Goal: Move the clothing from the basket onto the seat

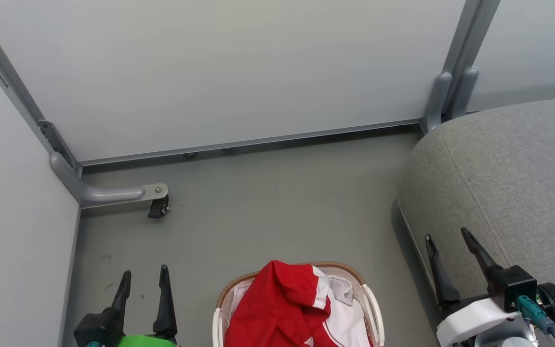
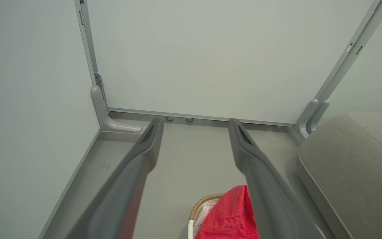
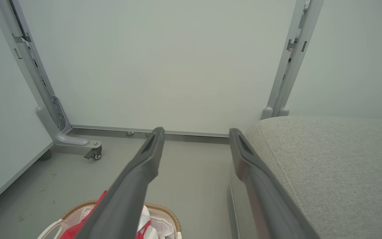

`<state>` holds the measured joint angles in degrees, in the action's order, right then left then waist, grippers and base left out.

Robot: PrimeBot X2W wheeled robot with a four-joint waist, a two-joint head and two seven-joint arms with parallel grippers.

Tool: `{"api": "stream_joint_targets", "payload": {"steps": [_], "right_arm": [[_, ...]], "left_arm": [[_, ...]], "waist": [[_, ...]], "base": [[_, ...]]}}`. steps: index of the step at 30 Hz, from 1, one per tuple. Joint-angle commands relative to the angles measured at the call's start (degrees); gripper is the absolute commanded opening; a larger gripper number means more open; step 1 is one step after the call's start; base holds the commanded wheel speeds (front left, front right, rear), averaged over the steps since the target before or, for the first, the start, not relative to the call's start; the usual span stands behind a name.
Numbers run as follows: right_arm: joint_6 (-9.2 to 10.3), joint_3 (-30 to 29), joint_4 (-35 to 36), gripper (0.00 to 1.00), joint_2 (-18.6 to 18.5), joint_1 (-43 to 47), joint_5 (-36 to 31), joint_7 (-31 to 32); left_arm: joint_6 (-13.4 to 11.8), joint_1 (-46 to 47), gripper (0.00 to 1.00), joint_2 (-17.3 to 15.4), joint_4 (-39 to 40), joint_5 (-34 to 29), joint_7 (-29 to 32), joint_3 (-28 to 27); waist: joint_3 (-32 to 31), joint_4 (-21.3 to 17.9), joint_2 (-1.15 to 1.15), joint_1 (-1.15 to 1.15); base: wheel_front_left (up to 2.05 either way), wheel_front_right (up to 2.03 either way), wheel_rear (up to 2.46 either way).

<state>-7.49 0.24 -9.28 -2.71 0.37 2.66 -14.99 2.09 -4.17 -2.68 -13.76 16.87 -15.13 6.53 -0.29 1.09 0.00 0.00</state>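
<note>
Clothing [image 1: 282, 308], red with white panels, lies heaped in the basket [image 1: 374, 308] closest to us, low and central, rising above its woven rim. Our left gripper [image 1: 144, 271] hangs to its left and our right gripper [image 1: 447, 235] to its right, by the sofa seat [image 1: 523, 183] edge. Both are spread wide and hold nothing. Beyond are grey floor [image 1: 268, 202] and a white partition [image 1: 239, 72]. We judge a grab could snag the white liner, or lift the light basket too, and a trailing hem might fall short of the seat.
</note>
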Motion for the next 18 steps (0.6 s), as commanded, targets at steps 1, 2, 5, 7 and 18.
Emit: {"api": "stream_joint_targets", "payload": {"steps": [1, 2, 5, 7, 18], "right_arm": [[0.0, -0.08, 0.1, 1.0, -0.33, 0.24, 0.4, -0.29], [0.0, -0.08, 0.11, 1.0, -0.33, 0.26, 0.44, -0.29], [0.0, -0.3, 0.71, 1.0, -0.33, 0.13, -0.04, -0.29], [0.0, -0.34, 1.05, 1.0, -0.32, 0.16, -0.19, -0.29], [0.0, -0.26, 3.04, 1.0, -0.32, -2.41, -0.3, -0.29]], "left_arm": [[0.26, -0.32, 1.0, -0.38, -0.02, -0.1, -0.04, 0.0], [0.29, -0.31, 1.0, -0.38, 0.03, -0.1, -0.04, 0.01], [0.34, -0.24, 1.0, -0.37, 0.24, -0.12, -0.04, 0.07], [0.29, -0.12, 1.0, -0.37, 0.47, -0.17, -0.03, 0.14], [0.88, 3.29, 1.0, -0.36, 2.33, -2.11, -0.01, 3.39]], "waist": [[0.03, 0.02, 0.0, 0.0], [0.06, 0.04, 0.0, 0.0], [0.18, 0.08, 0.0, 0.0], [0.32, 0.06, 0.0, 0.0], [5.9, -1.86, 0.0, 0.0]], "base": [[0.0, 0.0, 0.0], [0.0, 0.0, 0.0], [0.0, 0.0, 0.0], [0.0, 0.0, 0.0], [0.0, 0.0, 0.0]]}}
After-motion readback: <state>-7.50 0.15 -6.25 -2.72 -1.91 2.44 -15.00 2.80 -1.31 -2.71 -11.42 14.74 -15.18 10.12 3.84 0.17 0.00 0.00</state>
